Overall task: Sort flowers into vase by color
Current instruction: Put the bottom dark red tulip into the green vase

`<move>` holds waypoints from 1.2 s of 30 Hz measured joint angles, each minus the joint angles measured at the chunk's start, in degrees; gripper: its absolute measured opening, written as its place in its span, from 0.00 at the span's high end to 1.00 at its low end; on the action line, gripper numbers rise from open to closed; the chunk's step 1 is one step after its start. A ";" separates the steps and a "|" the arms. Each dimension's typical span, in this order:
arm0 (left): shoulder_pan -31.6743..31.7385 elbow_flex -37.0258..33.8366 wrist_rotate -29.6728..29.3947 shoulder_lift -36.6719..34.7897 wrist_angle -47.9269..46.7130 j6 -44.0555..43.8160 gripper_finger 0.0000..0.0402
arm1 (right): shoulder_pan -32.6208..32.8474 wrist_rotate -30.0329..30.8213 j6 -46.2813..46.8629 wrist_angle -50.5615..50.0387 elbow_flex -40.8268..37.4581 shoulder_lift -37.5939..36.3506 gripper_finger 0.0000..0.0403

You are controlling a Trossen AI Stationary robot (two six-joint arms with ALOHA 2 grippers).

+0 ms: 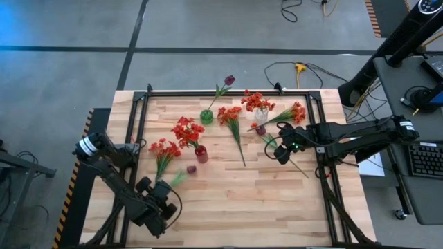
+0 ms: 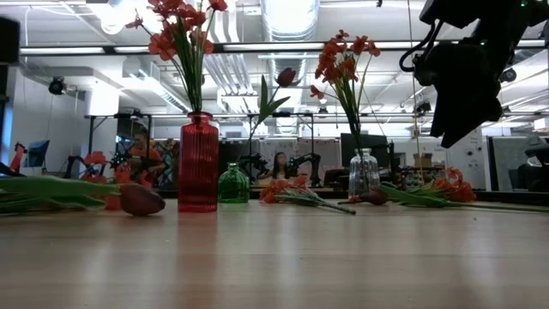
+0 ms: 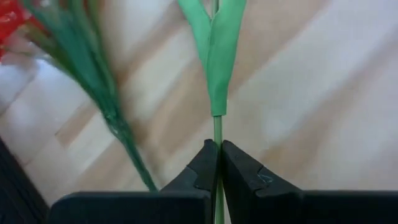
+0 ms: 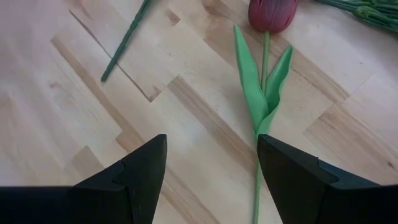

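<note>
A dark purple tulip lies at the table's near left, with its bud (image 1: 192, 169) and leaves (image 1: 178, 178) pointing away from my left gripper (image 1: 167, 188), which is shut on its stem. A second tulip (image 4: 272, 12) lies on the table at the right, and my right gripper (image 1: 278, 149) hangs open above its stem (image 4: 257, 186). The red vase (image 1: 201, 153) holds red blooms, the green vase (image 1: 206, 116) a purple tulip, and the clear vase (image 1: 261, 113) orange-red blooms. More red (image 1: 164, 149) and orange-red (image 1: 230, 115) flowers lie loose on the wood. My left gripper (image 3: 219, 146) pinches the tulip's bare thin stem (image 3: 217, 127) between its two fingertips, just below where the leaves (image 3: 214, 62) split off. The fingers slant steeply down and the stem runs on straight ahead between them. In the low view the bud (image 2: 141, 199) sits low, at the table top.
A bunch of orange-red flowers (image 1: 294, 113) lies at the far right. The loose red flower's green stem (image 3: 118, 124) lies close beside the held tulip. A black frame (image 1: 138, 124) rims the table. The wood in the near middle (image 1: 242, 200) is bare.
</note>
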 joint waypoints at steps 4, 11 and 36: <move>-1.93 4.23 -0.28 -0.99 -0.01 3.73 1.00 | 0.13 -3.08 -0.31 -0.03 0.00 -0.09 0.40; -4.93 13.13 -12.34 -2.80 0.30 15.11 1.00 | 3.26 -6.30 -0.17 -0.05 0.00 -0.15 0.40; 0.04 17.61 -35.48 -3.51 41.53 87.50 1.00 | 25.11 7.72 -32.53 44.52 -0.24 0.44 0.40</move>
